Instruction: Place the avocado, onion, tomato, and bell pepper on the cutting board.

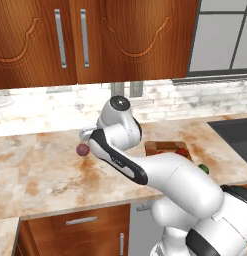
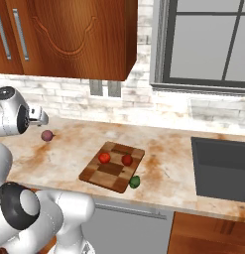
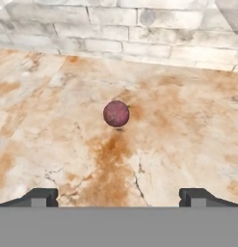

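step: reach onion (image 3: 116, 113) | onion: bare counter (image 3: 53, 144), 12 o'clock of gripper (image 3: 118, 197), well apart from cutting board (image 2: 112, 166) | jaws: spread wide, empty | advice: descend centred, straddle ball, close gently

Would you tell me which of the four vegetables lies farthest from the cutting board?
The onion, the purple-mauve ball alone on the counter well left of the cutting board.

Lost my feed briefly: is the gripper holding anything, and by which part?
Nothing. The gripper is open, and the small purple-mauve onion lies on the marble counter ahead, untouched.
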